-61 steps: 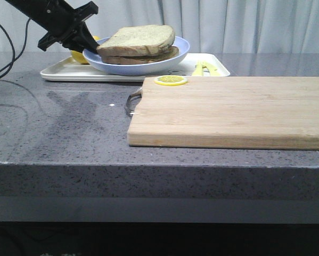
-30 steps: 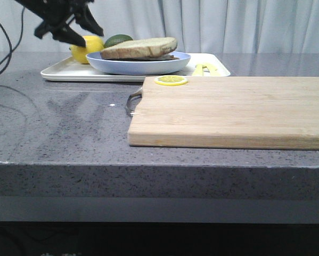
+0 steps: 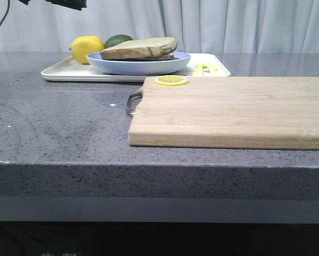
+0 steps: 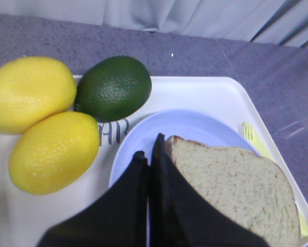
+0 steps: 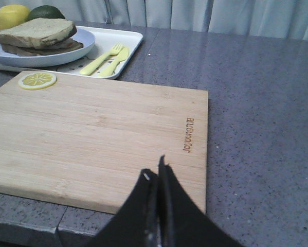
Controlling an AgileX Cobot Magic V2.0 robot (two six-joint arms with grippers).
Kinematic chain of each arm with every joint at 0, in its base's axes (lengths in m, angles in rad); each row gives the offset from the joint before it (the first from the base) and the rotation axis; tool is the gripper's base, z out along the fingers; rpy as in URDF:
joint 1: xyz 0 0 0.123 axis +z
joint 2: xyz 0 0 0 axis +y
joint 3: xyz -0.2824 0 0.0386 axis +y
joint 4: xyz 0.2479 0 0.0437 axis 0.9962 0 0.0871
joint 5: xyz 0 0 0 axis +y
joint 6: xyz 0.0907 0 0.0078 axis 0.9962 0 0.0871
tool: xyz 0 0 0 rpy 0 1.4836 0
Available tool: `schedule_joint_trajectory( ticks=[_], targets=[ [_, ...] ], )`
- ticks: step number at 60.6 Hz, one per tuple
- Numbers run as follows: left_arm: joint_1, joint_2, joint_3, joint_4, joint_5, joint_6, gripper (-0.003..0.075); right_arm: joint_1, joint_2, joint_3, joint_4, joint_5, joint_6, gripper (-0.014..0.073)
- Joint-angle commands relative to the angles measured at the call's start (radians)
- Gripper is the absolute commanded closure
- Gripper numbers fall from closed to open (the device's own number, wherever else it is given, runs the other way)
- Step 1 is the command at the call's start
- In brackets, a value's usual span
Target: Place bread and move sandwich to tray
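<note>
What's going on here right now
Nothing is being held. The sandwich sits on its blue plate, and the plate rests on the white tray beside lemons and a lime. The left gripper hangs shut above the plate; the right gripper, also shut, hovers over the cutting board.

**Hidden and cut off**

We see only a dark scrap of the left arm (image 3: 67,4) at the front view's top edge. The plate (image 4: 143,141) hides most of the tray (image 4: 205,95) print; we cannot read it. The top bread (image 3: 139,48) covers the sandwich filling. The cutting board (image 3: 228,109) runs off the right edge. Board lettering (image 5: 189,135) too small to read.
</note>
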Motion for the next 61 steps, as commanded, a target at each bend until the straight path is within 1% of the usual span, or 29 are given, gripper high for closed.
schedule_joint_trajectory(
  ticks=[1,11,16,19,25,29,32,39,44,49,56,61],
  targets=[
    [-0.002,-0.086,-0.112,-0.041,0.014,0.029,0.0739,-0.004,0.010,-0.027,-0.005,-0.052,-0.004,0.0655],
    [-0.002,-0.091,-0.112,-0.034,0.027,0.037,0.0739,-0.004,0.010,-0.027,-0.005,-0.006,-0.004,0.0655],
    [-0.006,-0.107,-0.112,0.016,0.027,0.034,0.0739,-0.004,0.010,-0.027,-0.005,0.007,-0.004,0.0655],
    [-0.014,-0.129,-0.112,0.105,0.027,0.018,0.0739,-0.004,0.010,-0.027,0.015,0.012,-0.004,0.0655],
    [-0.051,-0.185,-0.112,0.368,0.027,-0.027,0.0739,-0.004,0.010,-0.027,0.037,0.013,-0.004,0.0655],
    [-0.085,-0.225,-0.112,0.513,0.027,-0.048,0.0739,-0.004,0.010,-0.027,0.037,0.013,-0.004,0.0655],
    [-0.112,-0.250,-0.110,0.582,0.027,-0.051,0.0739,-0.004,0.010,-0.027,0.037,0.013,-0.004,0.0655],
    [-0.164,-0.305,-0.066,0.679,0.027,-0.060,0.0739,-0.004,0.010,-0.027,0.037,0.013,-0.004,0.0655],
    [-0.187,-0.352,0.028,0.733,0.027,-0.062,0.0739,-0.004,0.010,-0.027,0.037,0.013,-0.004,0.0655],
    [-0.192,-0.422,0.170,0.756,0.027,-0.064,0.0739,-0.004,0.010,-0.027,0.037,0.013,-0.004,0.0655],
    [-0.185,-0.542,0.463,0.762,0.027,-0.066,0.0739,-0.004,0.010,-0.027,0.037,0.013,-0.004,0.0655],
    [-0.158,-0.638,0.665,0.761,0.025,-0.070,0.0739,-0.005,0.010,-0.027,0.037,0.013,-0.004,0.0655]
  ],
)
